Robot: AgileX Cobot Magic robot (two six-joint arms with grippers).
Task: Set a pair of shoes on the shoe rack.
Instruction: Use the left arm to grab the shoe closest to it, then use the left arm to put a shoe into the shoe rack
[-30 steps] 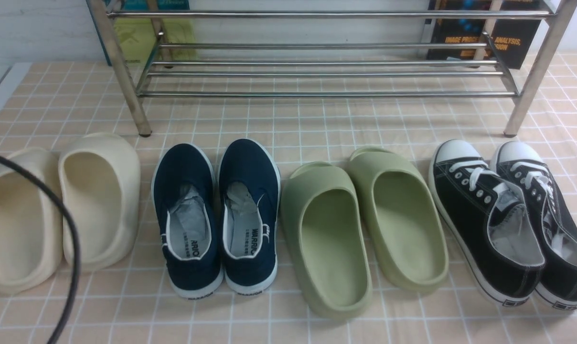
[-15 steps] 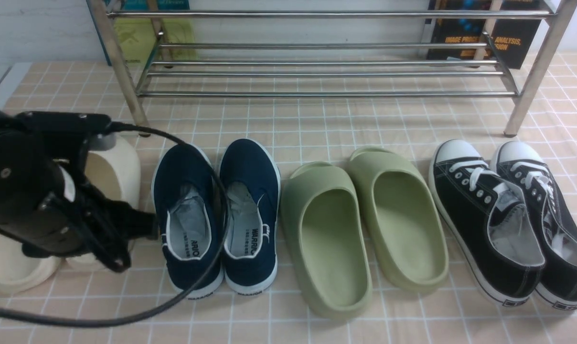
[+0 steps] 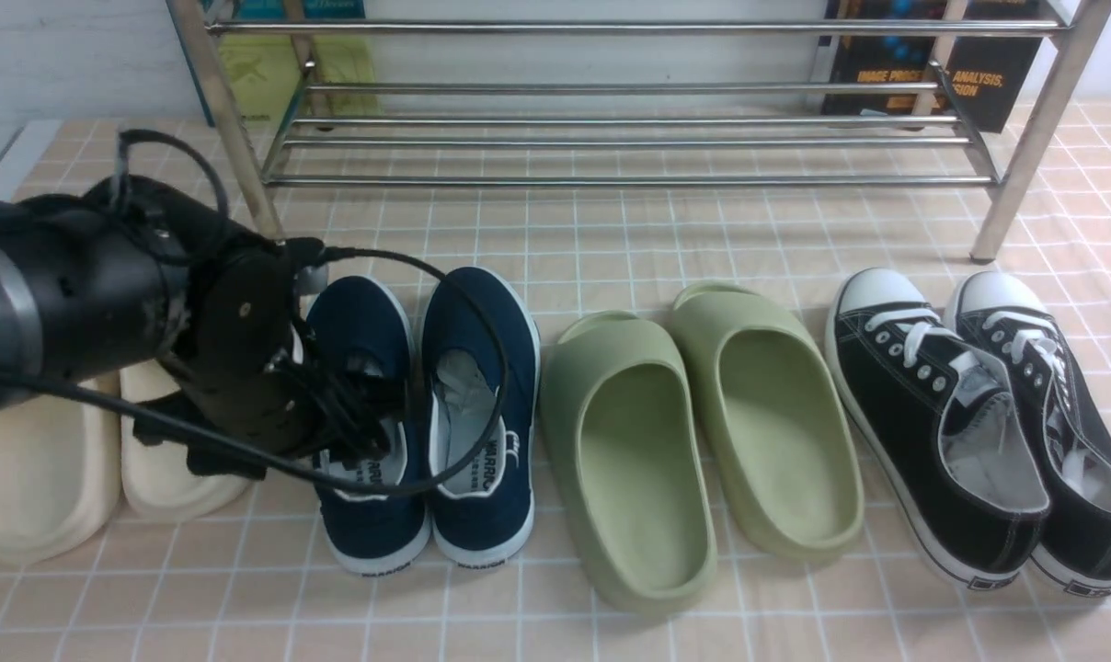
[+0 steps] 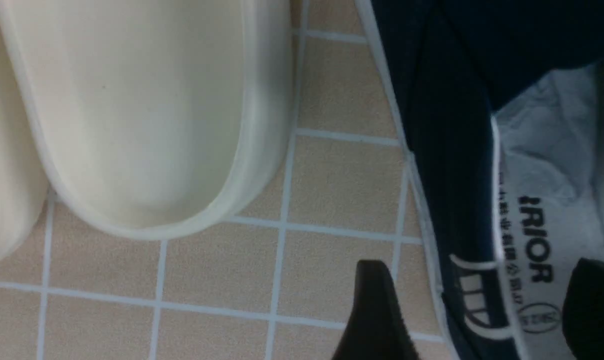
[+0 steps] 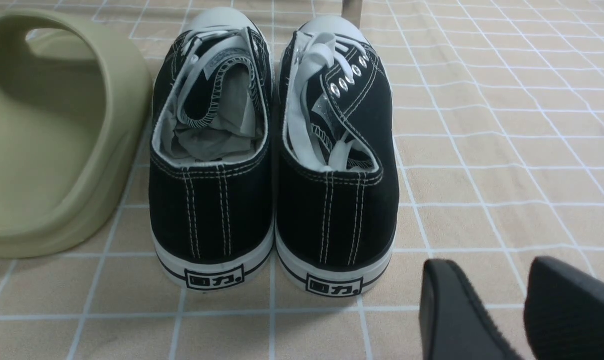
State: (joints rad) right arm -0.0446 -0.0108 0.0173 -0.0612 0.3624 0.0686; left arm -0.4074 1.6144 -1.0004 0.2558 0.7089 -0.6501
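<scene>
Pair of navy-blue canvas slip-on shoes with white rubber soles (image 3: 482, 349): lower left-centre of the front view, side by side and touching, on the peach tiled cloth (image 3: 611, 248). The long axis runs up the frame. Toes point at the shiny steel shoe rack of round horizontal bars (image 3: 611, 180) across the top, and the lettered heels face the bottom edge. No shoe sits on the bars and nothing is lifted yet.

Left arm (image 3: 105, 294): enters from the left edge, its wrist covering the toe half of the right cream slide.

Left gripper (image 4: 482, 310): parted wide and empty in the left wrist view. One fingertip (image 4: 377, 310) is over bare tile outside the shoe, the other over the grey insole. The jaws therefore straddle the outer side wall near the heel, across the long axis. You cannot tell whether the tips touch yet.

Right gripper (image 5: 507, 310): parted a little, holding nothing. It sits behind the heels of the black lace-up canvas sneakers with white toe caps (image 5: 212, 150), well apart from the navy pair.

Judgement: your left arm is the nearer one. The grasp depends on coming down with that wall between the pads.

Watch the cream foam slides (image 4: 147, 115) just beside the outer finger. The right navy shoe (image 3: 482, 340) lies close to the olive-green foam slides (image 3: 629, 460).
</scene>
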